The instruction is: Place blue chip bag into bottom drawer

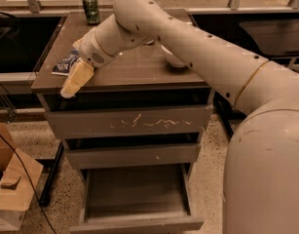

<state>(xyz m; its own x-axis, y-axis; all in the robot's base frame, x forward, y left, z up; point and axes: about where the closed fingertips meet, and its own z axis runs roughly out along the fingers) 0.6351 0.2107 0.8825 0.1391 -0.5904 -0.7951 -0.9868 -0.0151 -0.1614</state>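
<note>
The task is at its start; the bottom drawer (134,191) stands pulled out with its grey inside bare, so the opening is done, while the blue chip bag (65,63) lies flat on the cabinet top (139,74) near the front-left corner, not yet lifted; the gripper (73,82) hangs at that front-left edge, just in front of the bag and pointing down and to the left; it seems to hold nothing, though whether it is wide or narrow I cannot tell; what is left, I judge, is the grasp, the carry down past the scratched top drawer front (139,123) and the release inside; the bag shows white patches of print but no word is legible; the green can (91,8) at the back bears no label that can be read
</note>
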